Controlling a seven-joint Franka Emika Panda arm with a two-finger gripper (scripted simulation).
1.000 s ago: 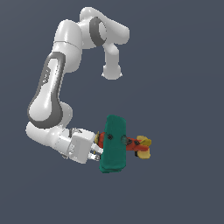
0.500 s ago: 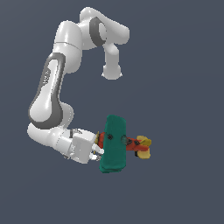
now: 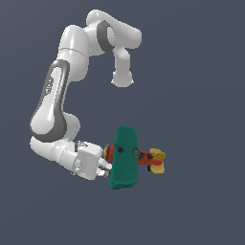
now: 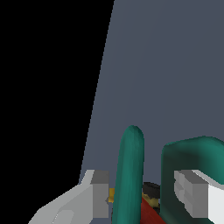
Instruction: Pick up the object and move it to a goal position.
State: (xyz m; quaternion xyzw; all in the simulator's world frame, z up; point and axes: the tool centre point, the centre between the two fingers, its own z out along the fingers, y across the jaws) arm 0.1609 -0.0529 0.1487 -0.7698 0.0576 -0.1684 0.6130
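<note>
The object (image 3: 125, 158) is a small toy biplane with broad teal-green wings, a red-orange body and a yellow tail. It sits at the end of my white arm in the exterior view. My gripper (image 3: 106, 165) reaches it from the exterior view's left. In the wrist view the gripper (image 4: 144, 194) has one grey finger (image 4: 99, 192) beside a teal wing (image 4: 130, 175). The other finger (image 4: 190, 192) lies against the second wing (image 4: 192, 153). Red body and a bit of yellow show between the wings. The jaws are open around a wing of the plane.
A plain dark grey-blue ground (image 3: 201, 72) fills the whole scene. The arm's white links (image 3: 57, 100) bend above and to the exterior view's left of the gripper. No other objects show.
Almost nothing differs. The wrist has shifted very slightly and the plane stays at the same spot in the view.
</note>
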